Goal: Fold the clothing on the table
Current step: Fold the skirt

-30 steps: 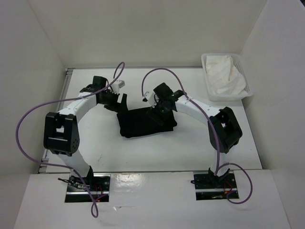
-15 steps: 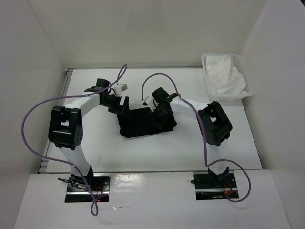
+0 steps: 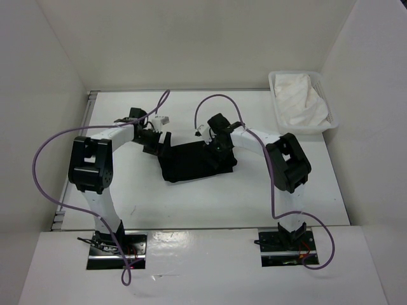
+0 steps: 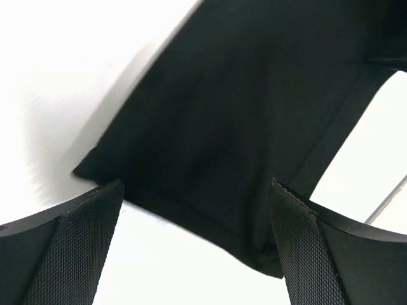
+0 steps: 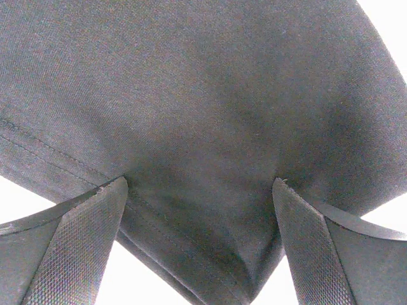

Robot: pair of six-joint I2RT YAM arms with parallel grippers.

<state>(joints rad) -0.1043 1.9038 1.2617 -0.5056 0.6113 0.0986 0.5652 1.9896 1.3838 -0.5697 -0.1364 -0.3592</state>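
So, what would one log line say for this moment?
clothing: black, compact, on table | left pincer: open, at its left edge | right pincer: open, over its right part | held: nothing

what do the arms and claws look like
The left arm and right arm are white tubular links with bulky black joint housings. A purple cable loops from each base to the wrist. The left claw and right claw have black fingers with cross-hatched pads.

Plain white panel walls (image 3: pixel 191 44) on three sides, under even light.
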